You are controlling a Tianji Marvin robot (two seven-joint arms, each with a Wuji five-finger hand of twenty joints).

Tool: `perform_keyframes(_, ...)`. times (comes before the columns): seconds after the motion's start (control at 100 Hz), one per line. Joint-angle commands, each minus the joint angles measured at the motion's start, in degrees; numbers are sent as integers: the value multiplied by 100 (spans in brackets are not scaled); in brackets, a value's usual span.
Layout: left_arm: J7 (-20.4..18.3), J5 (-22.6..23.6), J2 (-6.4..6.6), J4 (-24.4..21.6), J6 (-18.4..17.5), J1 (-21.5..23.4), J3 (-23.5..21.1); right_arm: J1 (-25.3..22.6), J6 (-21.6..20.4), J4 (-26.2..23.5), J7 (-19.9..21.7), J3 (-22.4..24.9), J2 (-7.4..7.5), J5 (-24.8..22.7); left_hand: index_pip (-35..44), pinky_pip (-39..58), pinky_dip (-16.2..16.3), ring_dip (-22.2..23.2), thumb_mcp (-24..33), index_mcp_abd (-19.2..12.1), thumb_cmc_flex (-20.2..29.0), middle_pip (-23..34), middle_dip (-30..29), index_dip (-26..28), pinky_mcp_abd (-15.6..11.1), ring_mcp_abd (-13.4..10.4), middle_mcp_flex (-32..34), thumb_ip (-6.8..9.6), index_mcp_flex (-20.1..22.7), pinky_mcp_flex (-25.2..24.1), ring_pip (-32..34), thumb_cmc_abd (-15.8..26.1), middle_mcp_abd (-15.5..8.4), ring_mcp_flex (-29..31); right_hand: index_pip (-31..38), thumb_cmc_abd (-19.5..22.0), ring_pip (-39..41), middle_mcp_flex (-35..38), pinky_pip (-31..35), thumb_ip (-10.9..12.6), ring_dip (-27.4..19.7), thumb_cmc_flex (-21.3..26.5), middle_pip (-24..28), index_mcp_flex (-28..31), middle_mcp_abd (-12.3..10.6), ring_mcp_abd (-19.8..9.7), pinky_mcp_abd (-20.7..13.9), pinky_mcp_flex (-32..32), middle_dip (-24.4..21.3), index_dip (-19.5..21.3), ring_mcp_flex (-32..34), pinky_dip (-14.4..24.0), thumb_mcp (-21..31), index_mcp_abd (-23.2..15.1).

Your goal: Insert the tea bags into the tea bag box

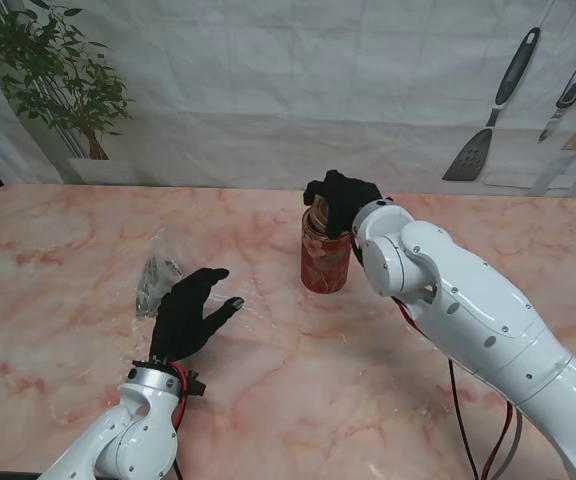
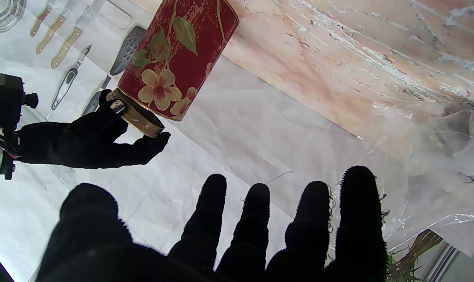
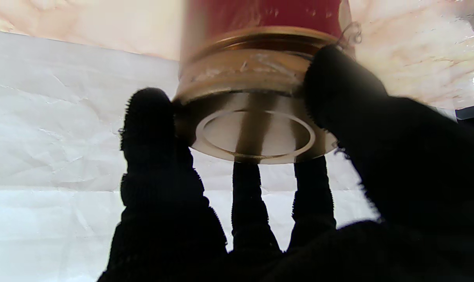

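Note:
A red floral tea tin stands upright mid-table, with a gold lid on top. My right hand is over the tin, its black-gloved fingers closed around the lid's rim. The tin and that hand also show in the left wrist view. My left hand rests low at the near left, fingers spread and holding nothing. Just beyond its fingertips lies a clear plastic bag of tea bags, seen as crinkled film in the left wrist view.
The pink marble table runs wide on both sides. A potted plant stands at the far left. Spatulas are pictured on the white backdrop at the far right.

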Motion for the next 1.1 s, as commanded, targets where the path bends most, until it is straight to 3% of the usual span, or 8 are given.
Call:
perform_keyframes(0.0,-52,-19,-12,-1,-23,-17,12,25,-40,-3,105,-30,10,-24,-79,174,86,55,-66,-33,-15,-33,-54,-19,-31,-46,55,-229,-19,20,-17,-24,-95,61,751,1191,686,545,119,730,229,1759,664,591,-278,-2409,-653,-345,211,247,1069,21,1462,419)
perform_keyframes(0.58,-46,-52,-16,62,-91,-41,11,262,-59,277,92,-285,-17,119,-50,173,85,57,-66,-27,-12,-22,-49,-8,-37,-37,83,-229,-29,27,-10,-32,-84,67,729,1366,665,514,68,779,247,1657,627,551,-287,-2365,-648,-401,207,237,976,65,1261,367)
perform_keyframes(0.74,-40,-55,-17,70,-94,-41,9,314,-69,292,123,-337,-16,111,-48,183,89,57,-65,-74,-10,-23,-49,-7,-35,-43,80,-228,-27,37,-9,-30,-89,68,695,1627,616,427,-57,955,259,1520,564,500,-292,-2328,-641,-430,187,218,881,145,939,339)
perform_keyframes(0.82,-44,-56,-16,70,-96,-39,5,347,-76,287,179,-369,-8,98,-42,178,87,57,-63,-59,-4,-24,-49,-5,-28,-31,82,-228,-25,31,-9,-35,-75,71,651,1775,592,362,-204,1049,283,1255,520,442,-285,-2299,-677,-413,182,193,779,345,657,308)
perform_keyframes(0.85,-43,-57,-17,72,-96,-40,5,356,-78,289,185,-381,-7,79,-39,178,87,58,-64,-80,-9,-22,-49,-4,-31,-43,84,-228,-25,32,-6,-31,-92,73,643,1842,592,345,-492,1128,276,924,489,431,-273,-2314,-699,-414,190,179,721,1153,622,307)
perform_keyframes(0.86,-43,-56,-17,72,-96,-40,5,359,-79,289,187,-385,-6,73,-39,179,87,56,-63,-81,-6,-22,-49,-4,-33,-43,84,-228,-27,32,-10,-32,-90,66,636,1868,597,343,-515,1165,274,839,487,430,-271,-2319,-689,-425,190,175,705,1210,613,310)
perform_keyframes(0.91,-40,-54,-17,75,-96,-43,5,378,-88,287,218,-404,0,44,-37,180,88,56,-62,-34,-4,-23,-48,-3,-32,-39,84,-228,-29,34,-11,-34,-88,67,597,1936,607,323,-554,1322,259,554,459,402,-280,-2345,-616,-481,186,157,645,1331,582,295)
perform_keyframes(1.09,-33,-57,-18,87,-100,-50,5,435,-109,263,351,-449,24,-52,-26,175,86,57,-61,-59,7,-21,-47,-1,-37,-40,82,-227,-34,31,-9,-39,-82,70,495,1784,566,230,-604,1269,229,-203,368,285,-236,-2275,-490,-639,177,107,494,1426,496,279)
